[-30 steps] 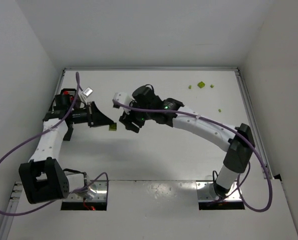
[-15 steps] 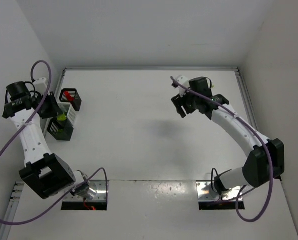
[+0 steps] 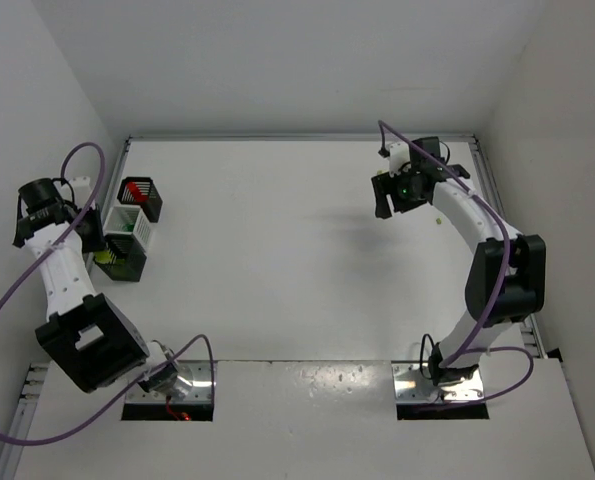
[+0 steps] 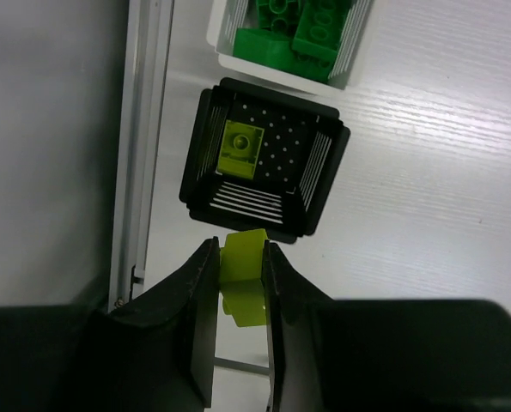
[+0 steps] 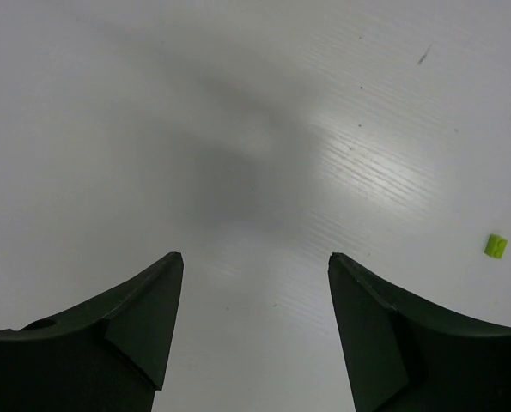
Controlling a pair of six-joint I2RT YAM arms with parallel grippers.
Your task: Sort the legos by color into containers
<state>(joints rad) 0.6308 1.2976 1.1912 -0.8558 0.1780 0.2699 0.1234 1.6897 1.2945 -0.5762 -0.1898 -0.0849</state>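
Note:
My left gripper (image 4: pixel 241 257) is shut on a yellow-green lego (image 4: pixel 243 255) and holds it just above the near edge of a black bin (image 4: pixel 322 172). That bin holds one yellow-green brick (image 4: pixel 240 148). Beyond it, the white bin (image 4: pixel 222 39) holds green bricks (image 4: pixel 294 26). In the top view the left gripper (image 3: pixel 102 252) is at the near black bin (image 3: pixel 127 264). The white bin (image 3: pixel 132 226) and the far black bin (image 3: pixel 143 203) with red bricks (image 3: pixel 136 191) stand behind it. My right gripper (image 5: pixel 255 266) is open and empty over bare table at the far right (image 3: pixel 392 195). A tiny yellow-green lego (image 5: pixel 495 245) lies to its right.
A metal rail (image 4: pixel 143 129) runs along the table's left edge, close beside the bins. A small yellow-green brick (image 3: pixel 437 218) lies on the table beside the right arm. White walls enclose the table on three sides.
My left arm swung from mid-table back to the bins at the left edge, carrying the yellow-green brick. My right arm moved from mid-table to the far right.

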